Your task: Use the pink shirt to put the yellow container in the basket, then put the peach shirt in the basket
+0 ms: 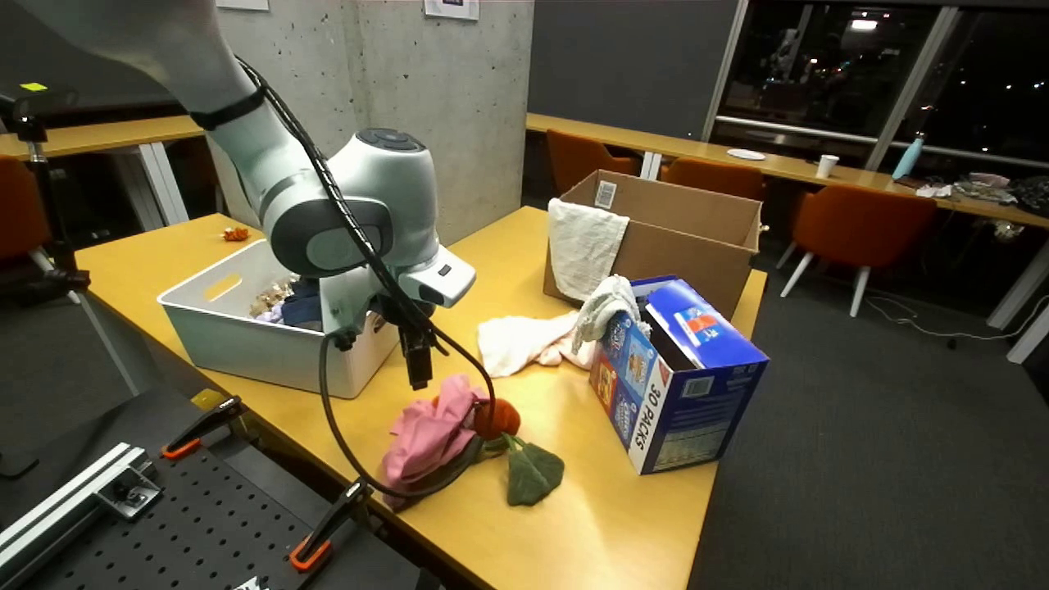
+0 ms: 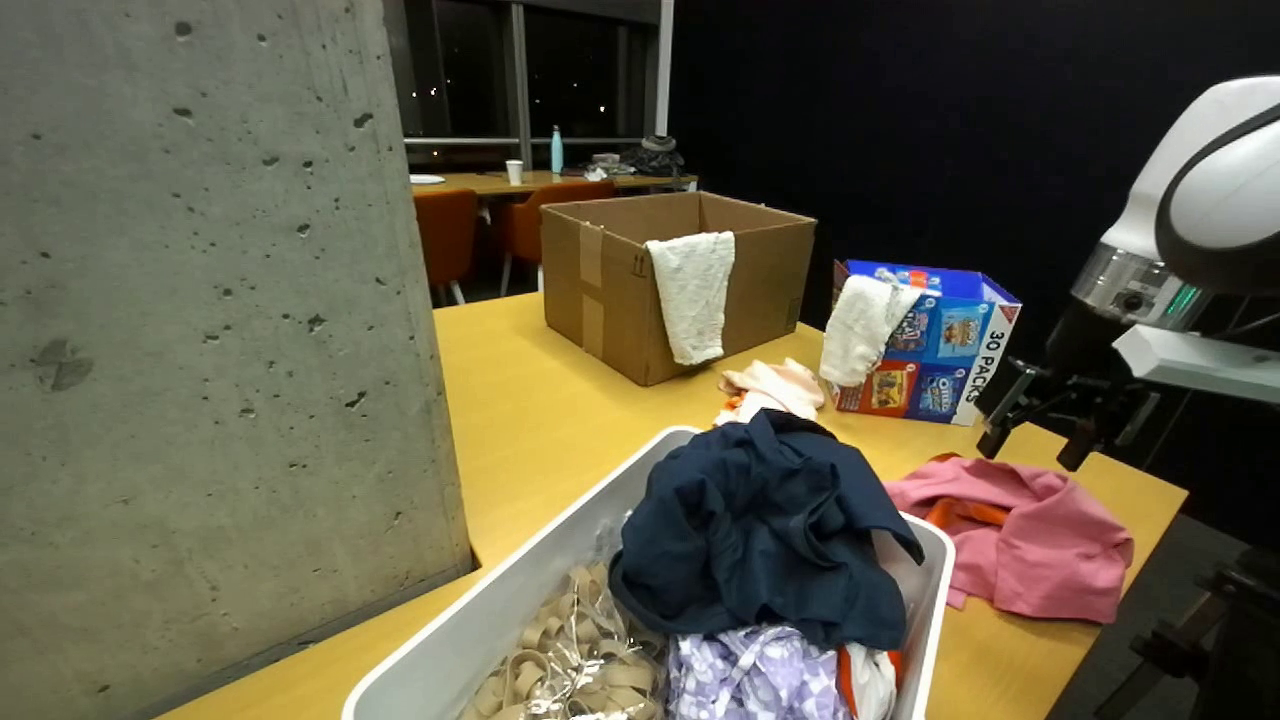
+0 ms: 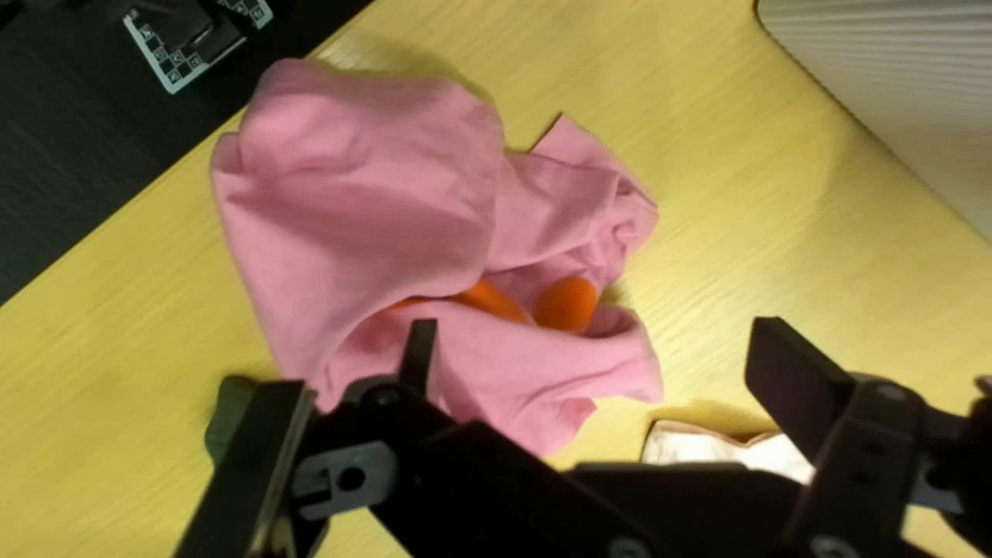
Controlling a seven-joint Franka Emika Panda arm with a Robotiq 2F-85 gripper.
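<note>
- Both halves of the task look left to do: neither the pink shirt [image 3: 364, 178] nor the peach shirt [image 1: 518, 344] is in the basket [image 1: 279, 352].
- The pink shirt lies crumpled on the table [image 1: 631, 524], near the basket but apart from it, with orange pieces [image 3: 568, 304] in its folds.
- The peach shirt lies on the table just beside the blue snack box [image 1: 697, 410].
- No yellow container can be picked out in any view (the pink shirt may hide it, though that is a guess).
- The jaws stand wide apart above the pink shirt, holding nothing.
- An exterior view lays the basket's load bare: navy cloth [image 2: 770, 530], bagged tan loops [image 2: 580, 640], purple-and-white fabric [image 2: 750, 670]; the wrist view shows none of it.
- A dark green leaf-shaped piece [image 1: 533, 474] is plain in an exterior view; the wrist view gives only a sliver.
</note>
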